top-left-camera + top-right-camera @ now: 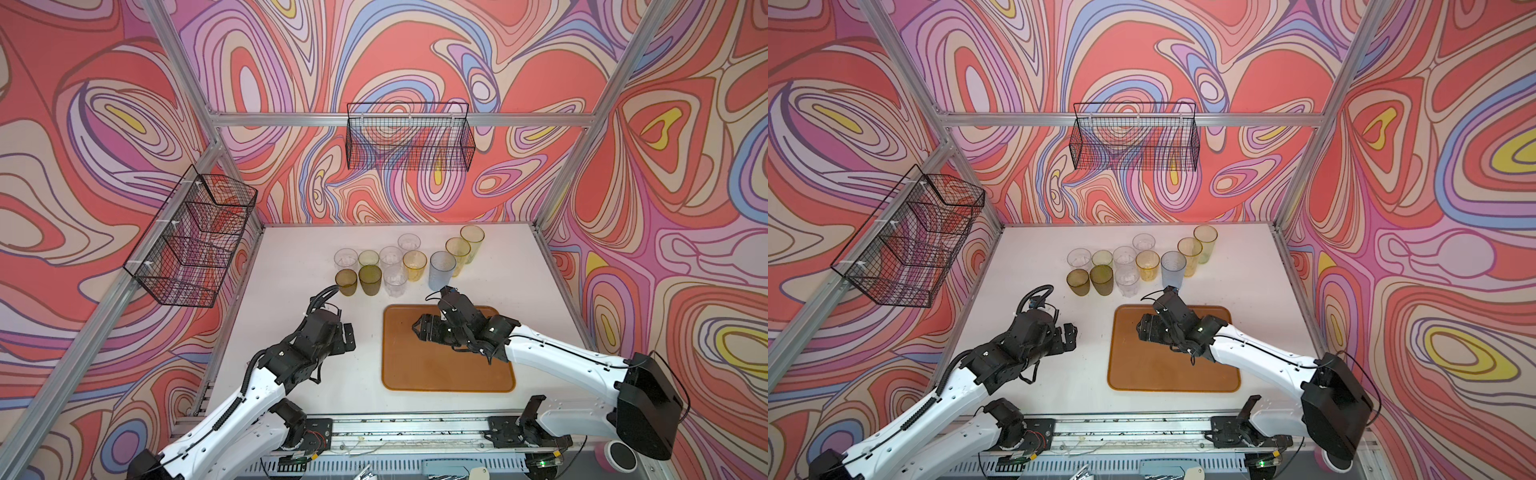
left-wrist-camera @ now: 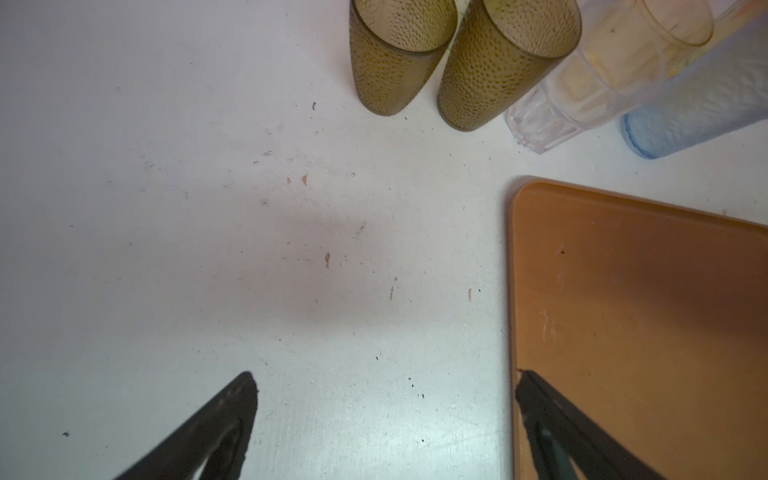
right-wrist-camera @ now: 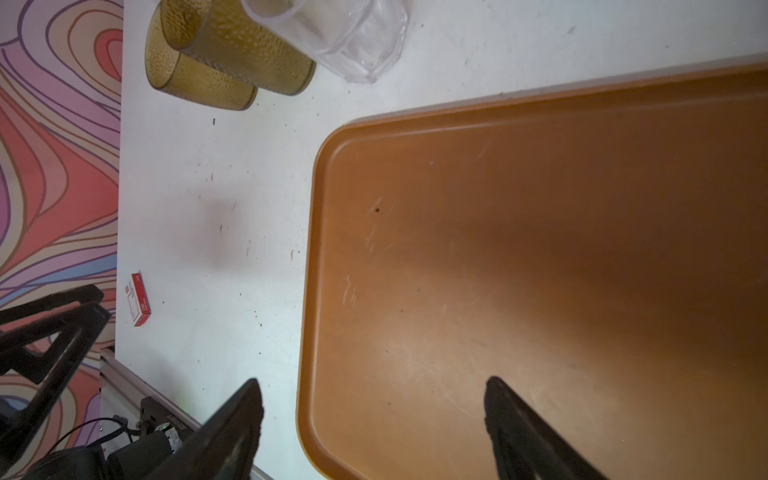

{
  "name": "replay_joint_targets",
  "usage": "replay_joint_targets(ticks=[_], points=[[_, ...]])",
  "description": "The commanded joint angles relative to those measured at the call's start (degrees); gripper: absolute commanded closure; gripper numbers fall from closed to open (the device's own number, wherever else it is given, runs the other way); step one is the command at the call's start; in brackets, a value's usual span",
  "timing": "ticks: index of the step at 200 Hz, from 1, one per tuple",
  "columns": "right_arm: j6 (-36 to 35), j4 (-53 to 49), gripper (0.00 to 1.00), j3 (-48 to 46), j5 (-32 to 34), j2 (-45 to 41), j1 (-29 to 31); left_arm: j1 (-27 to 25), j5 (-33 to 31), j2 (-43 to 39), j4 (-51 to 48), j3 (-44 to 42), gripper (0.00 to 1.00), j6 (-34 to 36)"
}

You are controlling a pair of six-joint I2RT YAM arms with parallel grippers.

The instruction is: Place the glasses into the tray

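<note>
Nothing is placed yet: the tray (image 1: 415, 365) is seen bare where it shows, though part is hidden under the right arm, and all eleven glasses (image 1: 390, 255) are left standing on the counter (image 1: 291, 257) just behind its far edge. The left tool (image 2: 384, 382) and the right tool (image 3: 374, 386) are held spread and empty, the right one above the tray's edge, so the whole job is judged to remain.

Swirling wall panels in coral, lilac, blue and yellow (image 1: 415, 50) close three sides, held by silver aluminium frame bars (image 1: 291, 119). A long black wire basket (image 1: 409, 137) hangs on the back wall — a second, compartmented black wire basket (image 1: 191, 241) hangs on the left wall. The scuffed white tabletop (image 1: 291, 257) is evenly lit
</note>
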Motion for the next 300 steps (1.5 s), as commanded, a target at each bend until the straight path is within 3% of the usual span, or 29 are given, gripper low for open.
replay_joint_targets(ticks=[1, 8, 46, 78, 108, 214, 242, 268, 300], points=[[-1.5, -2.4, 0.06, -2.2, 3.6, -2.4, -1.0, -3.2, -0.2, 3.4, 3.2, 2.4, 0.0, -2.2], [-1.6, -2.6, 0.02, -2.9, 4.7, -3.3, -1.1, -4.6, -0.5, 4.6, 4.0, 2.8, 0.0, -2.5], [-1.0, -3.1, 0.02, -5.4, 8.2, -7.8, -1.4, -11.0, -0.7, 12.2, 9.1, 4.4, 0.0, -4.0], [-1.7, -5.3, 0.02, -4.6, 10.3, -8.8, -1.4, -12.4, 2.3, 17.8, 14.0, 4.7, 0.0, -5.3], [-1.8, -6.3, 0.04, -3.6, 11.1, -9.2, -1.4, -12.6, 1.4, 21.5, 15.8, 4.8, 0.01, -5.5], [-1.3, -3.2, 0.04, -5.3, 11.8, -10.7, -1.5, -12.7, 2.3, 32.9, 22.3, 4.6, 0.43, -6.2], [-0.9, -3.9, 0.04, -5.2, 12.3, -10.3, -1.4, -12.7, 2.5, 35.3, 23.2, 4.7, 0.5, -6.2], [-0.4, -4.2, 0.04, -5.2, 12.9, -10.1, -1.4, -12.7, 3.1, 37.0, 23.4, 5.3, 0.8, -5.8], [-0.4, -4.3, 0.04, -5.1, 13.7, -9.9, -1.5, -12.8, 4.1, 38.8, 23.4, 5.8, 0.81, -5.7]])
